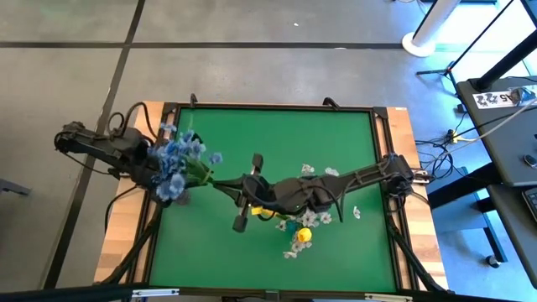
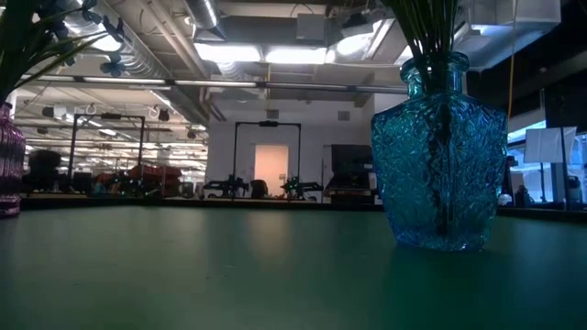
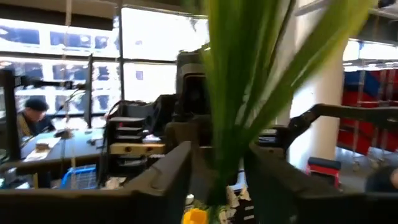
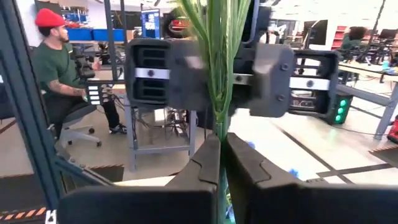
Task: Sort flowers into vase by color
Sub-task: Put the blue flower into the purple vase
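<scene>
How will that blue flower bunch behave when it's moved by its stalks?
Probably floppy: the blue flower bunch has long thin stalks, pinched by the right gripper far from the blossoms. Likely light, so it may sway. Single stalks could slip, since the left gripper stands open around them.

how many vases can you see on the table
2. A teal glass vase stands at the right of the low view, holding green stems. A purple vase is cut off at that view's left edge. Others may be hidden under the arms.
</scene>
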